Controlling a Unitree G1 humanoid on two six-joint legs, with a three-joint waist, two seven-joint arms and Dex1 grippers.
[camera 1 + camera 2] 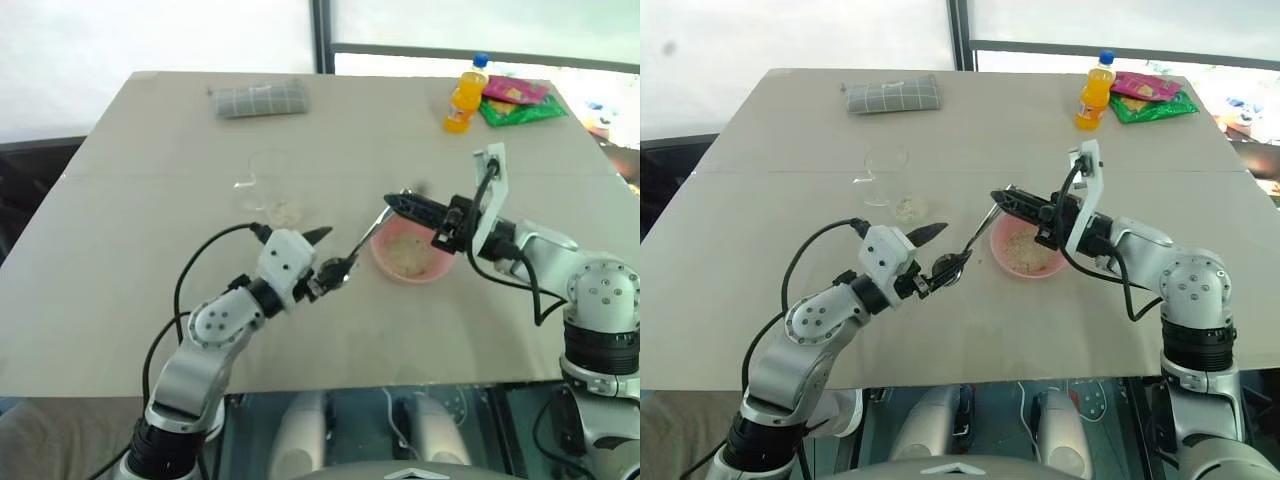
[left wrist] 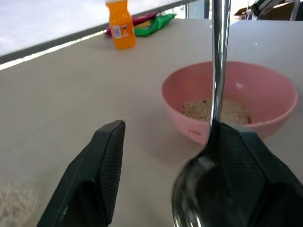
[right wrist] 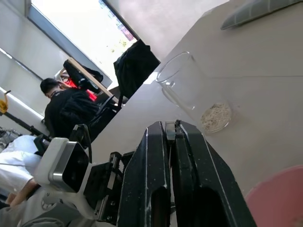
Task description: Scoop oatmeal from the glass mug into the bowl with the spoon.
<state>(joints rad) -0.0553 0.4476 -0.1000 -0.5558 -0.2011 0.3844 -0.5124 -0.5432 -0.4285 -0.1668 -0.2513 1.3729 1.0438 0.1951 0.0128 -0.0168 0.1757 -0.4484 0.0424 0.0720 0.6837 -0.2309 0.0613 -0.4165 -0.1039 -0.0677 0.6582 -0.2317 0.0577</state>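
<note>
The spoon (image 1: 362, 240) hangs slanted above the table, just left of the pink bowl (image 1: 437, 268). My right gripper (image 1: 392, 203) reaches over the bowl and is shut on the top of the spoon's handle (image 3: 169, 128). My left gripper (image 1: 326, 256) is open, its fingers wide apart. The spoon's head (image 2: 191, 194) lies against one of those fingers (image 2: 251, 161). Oatmeal (image 2: 213, 109) covers the bowl's bottom. The glass mug (image 1: 266, 182) stands behind my left gripper, with a little oatmeal (image 1: 286, 212) at its base.
An orange drink bottle (image 1: 465, 95) and green and pink snack packets (image 1: 520, 101) sit at the far right of the table. A grey checked cloth (image 1: 260, 98) lies at the far left. A person (image 3: 61, 106) sits in the background of the right wrist view.
</note>
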